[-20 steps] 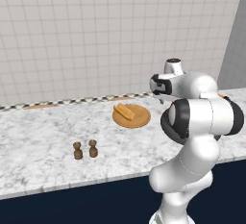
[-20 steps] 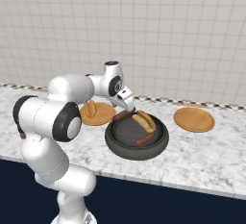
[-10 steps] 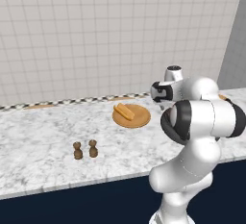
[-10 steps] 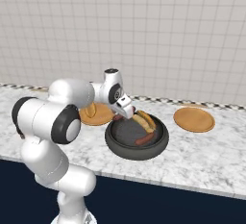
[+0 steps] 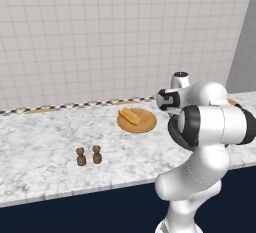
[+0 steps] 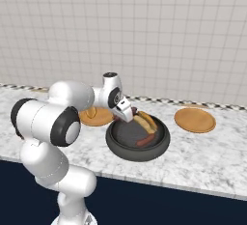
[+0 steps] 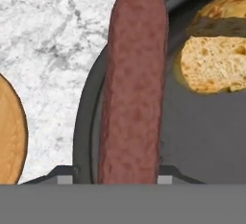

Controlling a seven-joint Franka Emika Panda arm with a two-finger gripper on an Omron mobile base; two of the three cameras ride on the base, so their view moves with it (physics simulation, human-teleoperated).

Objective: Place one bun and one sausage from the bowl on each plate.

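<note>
One sausage [image 7: 133, 88] seemingly pinched by the end effector [image 7: 116, 176]; bowl [image 6: 162, 143] visible rightward.

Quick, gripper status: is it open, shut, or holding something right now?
Gripper: down at the bowl, its two fingertips either side of a sausage. Whether they have closed on it cannot be told.
</note>
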